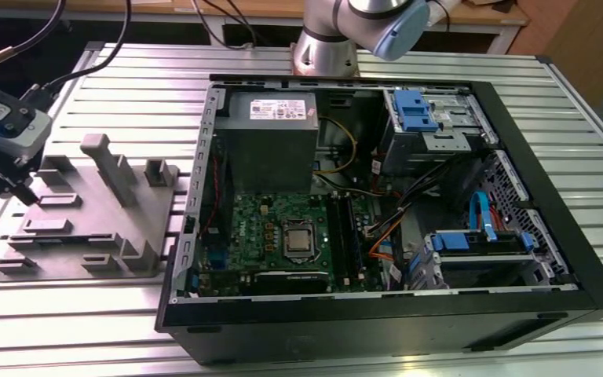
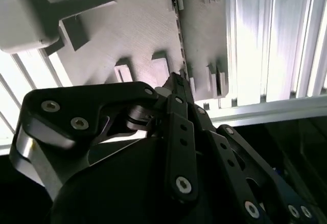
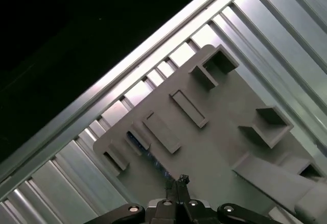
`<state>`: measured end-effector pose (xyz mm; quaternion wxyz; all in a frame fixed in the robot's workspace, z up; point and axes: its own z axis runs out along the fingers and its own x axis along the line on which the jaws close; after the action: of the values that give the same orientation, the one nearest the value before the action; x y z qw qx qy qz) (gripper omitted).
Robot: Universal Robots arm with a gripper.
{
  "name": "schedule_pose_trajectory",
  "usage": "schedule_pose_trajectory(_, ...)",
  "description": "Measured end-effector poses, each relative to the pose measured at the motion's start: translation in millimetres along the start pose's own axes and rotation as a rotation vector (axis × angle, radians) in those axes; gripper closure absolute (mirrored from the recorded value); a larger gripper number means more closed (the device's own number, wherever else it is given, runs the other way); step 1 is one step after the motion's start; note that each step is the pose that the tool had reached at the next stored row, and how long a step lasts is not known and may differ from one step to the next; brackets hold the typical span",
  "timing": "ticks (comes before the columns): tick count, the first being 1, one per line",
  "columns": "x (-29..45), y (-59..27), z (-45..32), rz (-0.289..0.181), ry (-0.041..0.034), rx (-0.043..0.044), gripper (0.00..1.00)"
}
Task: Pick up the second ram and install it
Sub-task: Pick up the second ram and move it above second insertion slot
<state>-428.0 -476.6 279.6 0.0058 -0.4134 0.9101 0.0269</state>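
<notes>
The second ram [image 2: 179,30] shows edge-on as a thin dark strip with a bluish tint [image 3: 148,152]. It runs over the grey moulded tray [image 2: 138,25] towards my fingertips. My gripper [image 2: 176,81] has its fingers pressed close together above the strip, so it is shut on nothing. In the exterior view the gripper [image 1: 13,184] hangs at the left edge of the tray [image 1: 82,204], well left of the open computer case. The strip still touches the tray [image 3: 219,142]. In the first wrist view the gripper [image 3: 177,180] is over the tray.
The open computer case [image 1: 553,236] lies on the slatted metal table [image 1: 123,71] at the exterior view's right. Inside are the green motherboard [image 1: 270,228], memory slots [image 1: 341,236], a power supply [image 1: 270,118], cables and blue-clipped drive bays [image 1: 474,239]. The arm's base [image 1: 328,47] stands behind the case.
</notes>
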Motion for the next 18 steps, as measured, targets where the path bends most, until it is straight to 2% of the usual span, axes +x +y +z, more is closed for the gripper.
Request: schedule_pose_trajectory(18,0.4,-0.5,10.8,-0.326,0.0156,-0.0108,0.93)
